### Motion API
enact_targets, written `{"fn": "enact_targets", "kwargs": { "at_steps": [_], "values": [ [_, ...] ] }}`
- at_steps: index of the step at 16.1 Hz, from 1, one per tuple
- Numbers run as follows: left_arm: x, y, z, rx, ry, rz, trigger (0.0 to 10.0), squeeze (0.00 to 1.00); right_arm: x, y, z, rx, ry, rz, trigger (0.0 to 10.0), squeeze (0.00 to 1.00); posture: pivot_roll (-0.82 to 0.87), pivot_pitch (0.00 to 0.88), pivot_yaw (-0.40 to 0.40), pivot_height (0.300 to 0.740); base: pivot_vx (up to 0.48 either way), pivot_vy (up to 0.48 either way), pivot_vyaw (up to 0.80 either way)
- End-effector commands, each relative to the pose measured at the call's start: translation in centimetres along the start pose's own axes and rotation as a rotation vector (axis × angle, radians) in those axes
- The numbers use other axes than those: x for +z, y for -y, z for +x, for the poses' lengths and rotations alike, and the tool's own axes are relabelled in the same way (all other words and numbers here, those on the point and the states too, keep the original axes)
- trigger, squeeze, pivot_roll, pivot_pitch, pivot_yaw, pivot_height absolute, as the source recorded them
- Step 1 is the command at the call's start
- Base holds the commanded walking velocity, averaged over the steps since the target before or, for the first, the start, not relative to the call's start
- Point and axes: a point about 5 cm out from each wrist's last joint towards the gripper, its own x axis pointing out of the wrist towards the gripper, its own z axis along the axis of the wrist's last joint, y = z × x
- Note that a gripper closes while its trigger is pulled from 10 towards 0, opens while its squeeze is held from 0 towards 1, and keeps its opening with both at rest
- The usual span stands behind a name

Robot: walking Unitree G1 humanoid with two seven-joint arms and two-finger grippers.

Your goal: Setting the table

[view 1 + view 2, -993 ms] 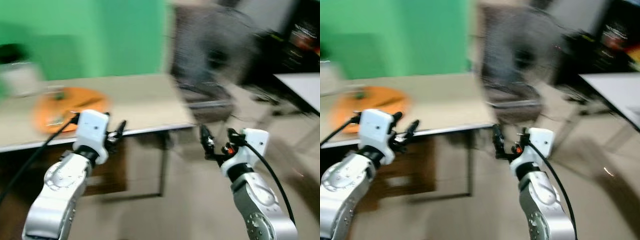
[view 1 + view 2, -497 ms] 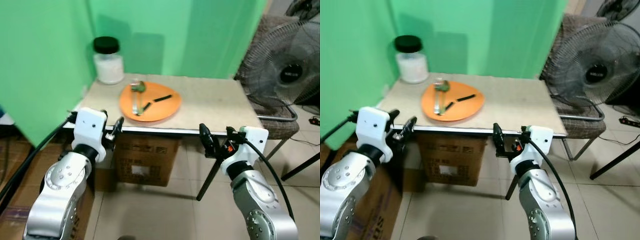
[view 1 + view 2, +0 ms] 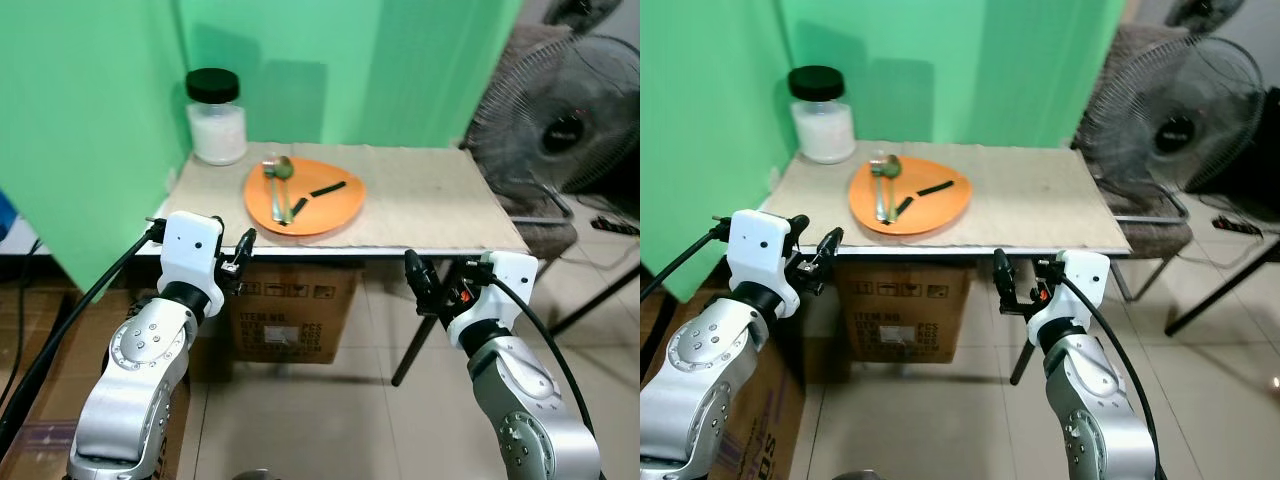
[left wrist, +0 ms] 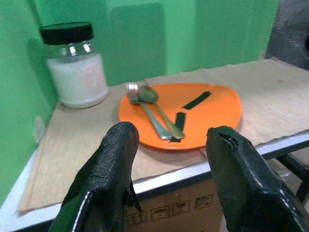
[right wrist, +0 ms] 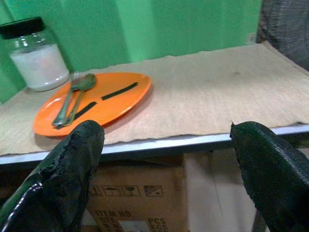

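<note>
**Both grippers empty, short of the table edge**

Landmark: orange plate, sits on the burlap-covered table, toward the green-wall side.

- On the plate: spoon and fork side by side, bowl and head toward the jar; two dark handle pieces lie next to them on the plate's fan side.
- Glass jar with black lid, white contents, just behind the plate near the wall corner.
- Left gripper: fingers parted wide, holding nothing, in front of the plate and higher than the table edge.
- Right gripper: fingers spread wide, empty, in front of the table edge, off to the plate's fan side.
- Cardboard box under the table, below the plate.
- Fan well apart from the plate, past the table's far end.
</note>
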Motion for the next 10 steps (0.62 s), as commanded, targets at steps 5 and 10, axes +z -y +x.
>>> {"fn": "enact_targets", "kwargs": {
  "at_steps": [5, 10],
  "values": [
    [0.23, 0.24, 0.25, -0.011, 0.025, -0.002, 10.0, 0.00, 0.16, 0.43, 0.05, -0.011, 0.007, -0.015, 10.0, 0.00, 0.11, 0.000, -0.063, 0.740, 0.337, 0.000, 0.00],
    [0.14, 0.39, 0.33, -0.021, 0.027, 0.002, 10.0, 0.00, 0.04, 0.57, -0.11, -0.015, 0.005, -0.020, 10.0, 0.00, 0.11, 0.000, -0.061, 0.740, 0.425, 0.000, 0.00]
  ]
}}
